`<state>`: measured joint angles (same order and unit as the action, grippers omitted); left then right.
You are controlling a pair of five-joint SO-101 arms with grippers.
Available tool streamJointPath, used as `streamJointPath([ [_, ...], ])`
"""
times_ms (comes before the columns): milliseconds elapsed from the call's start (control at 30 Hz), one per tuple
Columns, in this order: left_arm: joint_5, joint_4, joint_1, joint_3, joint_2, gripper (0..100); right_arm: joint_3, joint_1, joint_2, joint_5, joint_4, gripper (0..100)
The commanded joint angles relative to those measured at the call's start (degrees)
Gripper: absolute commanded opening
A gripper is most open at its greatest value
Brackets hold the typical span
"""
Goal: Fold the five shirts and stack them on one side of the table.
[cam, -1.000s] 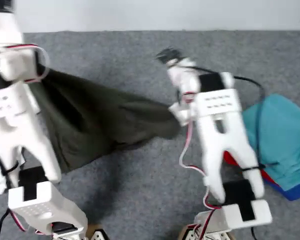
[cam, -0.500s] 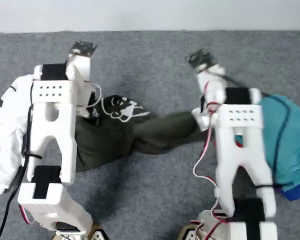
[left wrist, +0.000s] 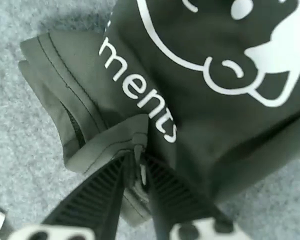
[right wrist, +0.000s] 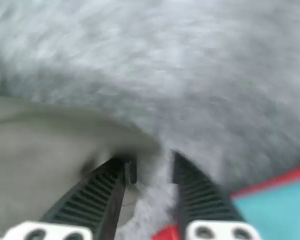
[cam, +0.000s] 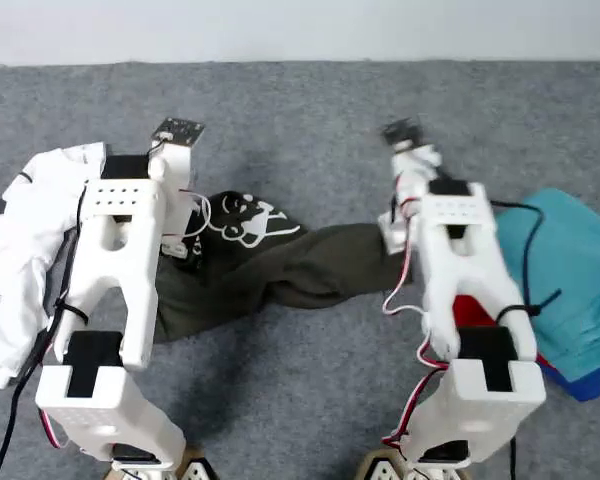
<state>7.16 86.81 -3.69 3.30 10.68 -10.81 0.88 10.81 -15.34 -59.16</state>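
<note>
Shirt [cam: 310, 265], dark green, hem pinched by left claw [left wrist: 138, 160], right claw [right wrist: 154, 165] spread at its other end.

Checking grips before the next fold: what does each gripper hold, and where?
The left gripper is shut on the dark green shirt, pinching a folded hemmed edge. The right gripper is open at the shirt's other end, holding nothing.

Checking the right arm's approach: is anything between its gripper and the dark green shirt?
Nothing visible. The right gripper hangs open over the end of the dark green shirt; the teal shirt lies on its other side.
</note>
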Motion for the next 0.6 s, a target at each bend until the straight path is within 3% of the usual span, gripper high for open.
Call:
streamJointPath([
  [0,0.3,-1.8,0.0,0.5,-1.5,1,8.7,-2.2,-2.4,2.0,-11.1,25.1],
  [167,0.3,-4.7,0.0,3.5,-1.5,1,13.8,0.5,-8.0,-0.2,-29.1,18.2],
  [267,0.3,-5.9,0.0,4.8,-1.5,1,10.4,3.8,-8.9,-2.2,-33.3,18.0],
  [567,0.3,-5.9,0.2,5.0,-1.5,1,-6.2,5.4,-8.8,-1.9,-11.4,18.0],
])
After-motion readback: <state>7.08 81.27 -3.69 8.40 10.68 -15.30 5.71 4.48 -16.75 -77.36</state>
